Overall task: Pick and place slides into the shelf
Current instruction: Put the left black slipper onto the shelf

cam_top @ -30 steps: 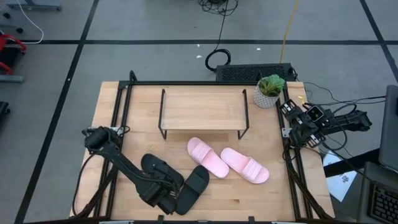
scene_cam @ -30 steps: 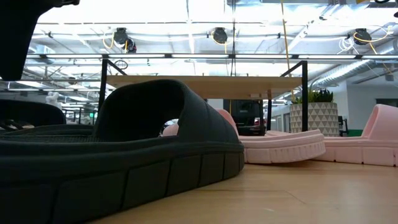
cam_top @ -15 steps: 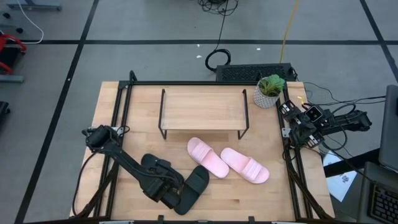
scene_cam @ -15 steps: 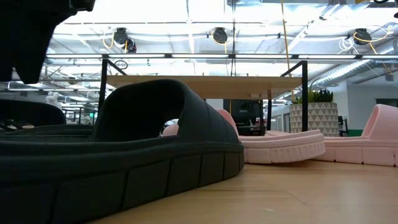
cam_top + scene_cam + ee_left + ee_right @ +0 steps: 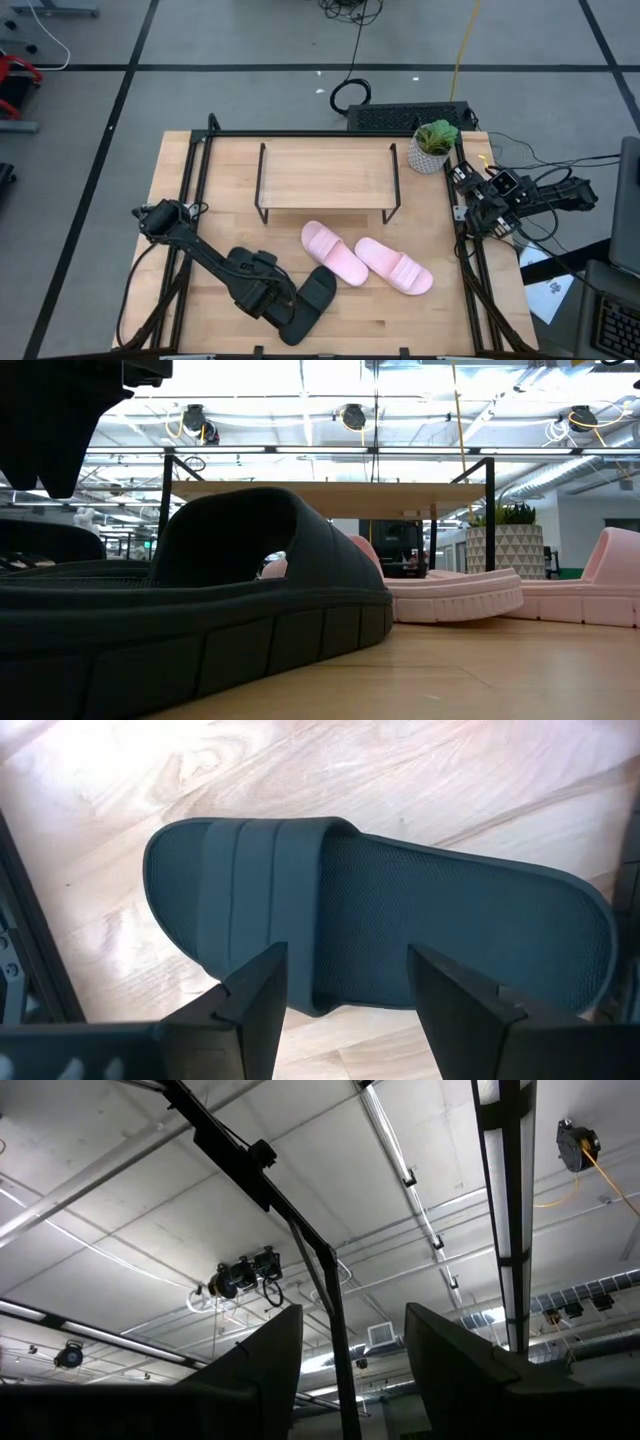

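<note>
Approach to the black slide (image 5: 380, 915) — left end effector (image 5: 345, 982) open above it, nothing gripped.

Fingers (image 5: 255, 995) stand apart over the sole just behind the strap; I judge it best to lower straight and close across the side edge so the slide does not twist. The other black slide (image 5: 243, 262) is partly hidden under the arm, the pink pair (image 5: 366, 259) lies near the shelf (image 5: 326, 172), which stands empty on the wooden surface (image 5: 440, 315). A potted plant (image 5: 434, 145) stands at the far corner. Right end effector (image 5: 350, 1340) waits open at the edge, facing the ceiling — lamps and beams only.
</note>
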You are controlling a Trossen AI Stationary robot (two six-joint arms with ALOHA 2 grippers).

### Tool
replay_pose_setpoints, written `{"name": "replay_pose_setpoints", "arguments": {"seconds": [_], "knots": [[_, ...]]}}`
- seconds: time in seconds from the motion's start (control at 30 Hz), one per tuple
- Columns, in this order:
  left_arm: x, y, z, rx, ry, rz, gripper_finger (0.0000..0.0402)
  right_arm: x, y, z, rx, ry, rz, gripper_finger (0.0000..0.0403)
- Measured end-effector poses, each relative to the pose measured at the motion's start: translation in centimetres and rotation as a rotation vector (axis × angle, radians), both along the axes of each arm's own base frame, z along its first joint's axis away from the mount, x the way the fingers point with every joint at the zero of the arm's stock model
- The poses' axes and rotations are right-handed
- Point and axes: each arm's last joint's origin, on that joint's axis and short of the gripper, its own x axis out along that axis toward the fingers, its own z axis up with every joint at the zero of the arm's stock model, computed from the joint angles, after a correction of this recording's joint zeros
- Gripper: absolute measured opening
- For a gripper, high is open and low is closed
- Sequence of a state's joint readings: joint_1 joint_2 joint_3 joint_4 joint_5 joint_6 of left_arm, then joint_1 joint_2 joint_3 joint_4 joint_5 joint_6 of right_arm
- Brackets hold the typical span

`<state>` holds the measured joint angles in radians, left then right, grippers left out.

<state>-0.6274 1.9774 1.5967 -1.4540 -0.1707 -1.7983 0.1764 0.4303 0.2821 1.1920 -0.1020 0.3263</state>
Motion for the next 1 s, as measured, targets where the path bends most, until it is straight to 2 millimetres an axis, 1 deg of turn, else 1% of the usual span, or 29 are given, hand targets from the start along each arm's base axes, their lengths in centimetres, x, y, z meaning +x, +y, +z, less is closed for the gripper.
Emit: {"name": "replay_pose_setpoints", "arguments": {"seconds": [0.2, 0.27, 0.63, 0.8, 0.93, 1.0], "knots": [[0.0, 0.0, 0.0, -0.002, -0.005, -0.003, 0.0204, 0.0, 0.0, 0.0, 0.0, 0.0, -0.001, 0.0169], [0.1, 0.0, -0.3, 0.005, 0.004, -0.001, 0.0204, 0.0, 0.0, 0.0, 0.0, 0.0, -0.001, 0.0169], [0.6, -0.4, -3.3, 0.03, 0.125, 0.016, 0.0204, 0.0, 0.0, 0.0, 0.0, 0.0, -0.001, 0.0169], [0.7, -0.5, -4.2, 0.043, 0.167, 0.039, 0.0204, 0.0, 0.0, 0.0, 0.001, 0.001, 0.001, 0.0169], [0.4, -0.3, -4.2, 0.056, 0.207, 0.082, 0.0202, 0.0, 0.0, 0.0, 0.001, 0.002, 0.001, 0.0169], [0.3, -0.3, -4.1, 0.063, 0.212, 0.086, 0.0188, 0.0, 0.0, 0.0, 0.0, 0.007, 0.001, 0.0169]]}}
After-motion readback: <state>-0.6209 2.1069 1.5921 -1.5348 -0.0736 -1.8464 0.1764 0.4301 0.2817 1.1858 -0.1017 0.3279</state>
